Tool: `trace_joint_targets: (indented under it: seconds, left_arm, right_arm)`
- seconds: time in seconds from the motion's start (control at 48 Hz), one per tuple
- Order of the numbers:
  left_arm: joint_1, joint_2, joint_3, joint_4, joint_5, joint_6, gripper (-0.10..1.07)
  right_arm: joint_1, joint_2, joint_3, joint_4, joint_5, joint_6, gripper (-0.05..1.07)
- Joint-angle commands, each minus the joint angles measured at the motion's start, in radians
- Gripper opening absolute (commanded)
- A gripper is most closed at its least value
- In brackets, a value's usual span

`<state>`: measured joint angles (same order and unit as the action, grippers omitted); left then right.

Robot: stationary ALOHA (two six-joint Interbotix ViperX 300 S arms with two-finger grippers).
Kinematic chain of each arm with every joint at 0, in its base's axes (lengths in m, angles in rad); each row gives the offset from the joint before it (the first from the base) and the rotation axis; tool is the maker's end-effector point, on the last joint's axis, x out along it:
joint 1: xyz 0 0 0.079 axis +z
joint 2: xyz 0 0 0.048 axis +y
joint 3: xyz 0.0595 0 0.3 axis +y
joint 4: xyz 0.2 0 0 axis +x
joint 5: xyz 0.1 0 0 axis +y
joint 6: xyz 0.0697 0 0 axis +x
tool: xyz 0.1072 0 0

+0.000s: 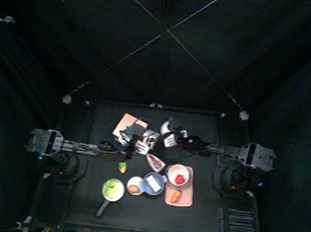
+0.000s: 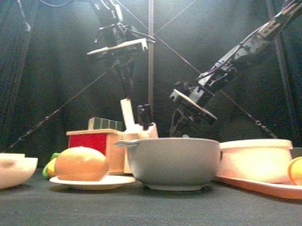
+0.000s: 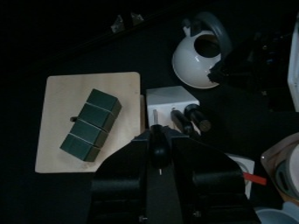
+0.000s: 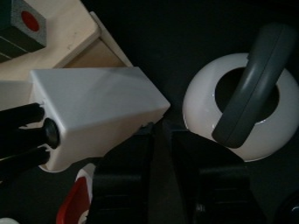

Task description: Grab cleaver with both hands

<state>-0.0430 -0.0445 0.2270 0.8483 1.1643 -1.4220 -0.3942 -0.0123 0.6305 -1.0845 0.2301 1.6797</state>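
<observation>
Now we line up both hands on the cleaver.
The cleaver (image 4: 100,109) is in our left hand, coming out of the white knife block beside the pale board (image 3: 93,114). Our left hand (image 3: 170,171) and right hand (image 4: 170,188) are each about half open, the right one empty. Our right hand should straddle the cleaver squarely before closing.

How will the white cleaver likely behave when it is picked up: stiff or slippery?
Probably stiff: the cleaver shows a flat, unbent blade. Its smooth pale face may be slippery to grip. The dark handle at one end could make it tilt when lifted.
</observation>
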Motion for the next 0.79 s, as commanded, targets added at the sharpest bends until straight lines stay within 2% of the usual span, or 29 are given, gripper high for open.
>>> trace_joint_targets:
  seconds: [0.0, 0.312, 0.667, 0.771]
  left_arm:
    - [-0.014, -0.051, -0.023, 0.017, 0.026, 0.005, 0.55]
    - [-0.101, -0.124, -0.018, 0.038, 0.091, 0.084, 0.55]
    - [-0.166, -0.163, 0.011, 0.069, 0.086, 0.087, 0.55]
    - [-0.201, -0.183, 0.029, 0.109, 0.074, 0.091, 0.55]
  right_arm:
    - [0.000, -0.021, -0.008, -0.003, -0.003, -0.002, 0.59]
    - [0.000, -0.031, -0.002, -0.003, -0.003, -0.002, 0.59]
    - [0.002, -0.040, 0.005, -0.005, -0.003, -0.003, 0.59]
    - [0.006, -0.064, 0.017, -0.005, -0.003, -0.003, 0.59]
